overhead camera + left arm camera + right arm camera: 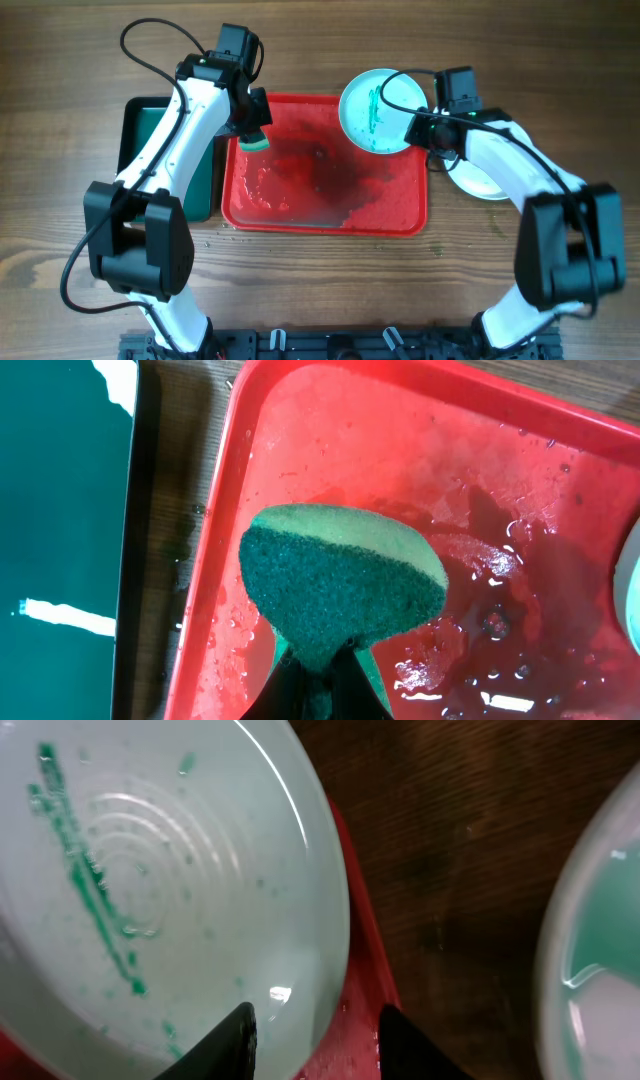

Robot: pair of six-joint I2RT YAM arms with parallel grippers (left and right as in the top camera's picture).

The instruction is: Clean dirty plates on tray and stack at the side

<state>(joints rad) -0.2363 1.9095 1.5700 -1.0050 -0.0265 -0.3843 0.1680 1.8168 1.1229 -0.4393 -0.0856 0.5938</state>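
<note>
- One red tray (300,215), wet, sits mid-table, with one dark green tray (150,120) just beside it on the left.
- Two dirty plates show: a green-streaked plate (378,110) over the red tray's far right corner, and a second plate (482,182) on the table to the right.
- The left gripper (318,685) is clamped on the one sponge (340,585) above the red tray.
- The right gripper (315,1035) stands part-open astride the green-streaked plate's rim.

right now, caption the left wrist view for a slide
Left gripper holding green sponge over the wet red tray, dark green tray alongside

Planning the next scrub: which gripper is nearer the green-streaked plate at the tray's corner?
Right. The right gripper straddles the plate rim; the left gripper, holding the sponge, is over the tray's opposite end.
</note>
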